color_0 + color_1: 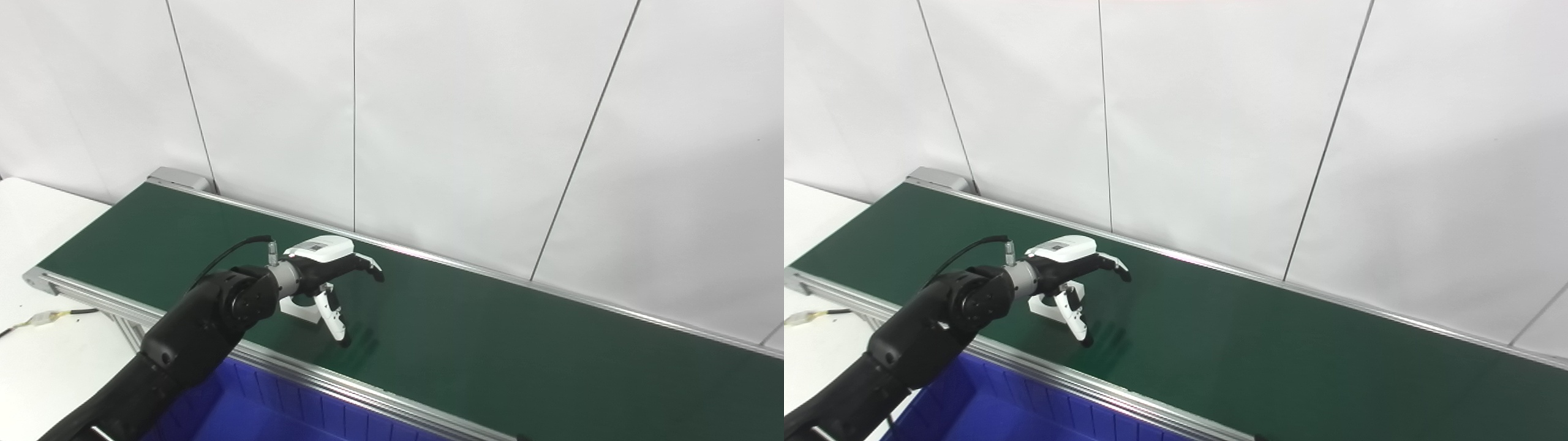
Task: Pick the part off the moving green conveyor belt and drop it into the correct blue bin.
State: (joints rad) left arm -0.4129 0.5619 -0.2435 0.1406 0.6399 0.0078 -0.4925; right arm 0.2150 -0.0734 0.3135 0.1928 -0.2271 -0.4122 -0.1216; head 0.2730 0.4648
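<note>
My left hand point(324, 269) is out over the green conveyor belt point(490, 331), toward its left end and near its front rail. Fingers are spread, thumb angled down to the belt; it holds nothing. The white part point(300, 309) lies on the belt directly beneath my palm, partly hidden. The blue bin point(257, 410) sits below the front rail.

Beyond the fingers stands a wall of smooth white panels point(465, 122), divided by thin dark vertical seams point(354, 110). To their left lies a white tabletop point(37, 214) with a thin, perhaps yellow-tagged, cable point(46, 317). The light is soft and even.
</note>
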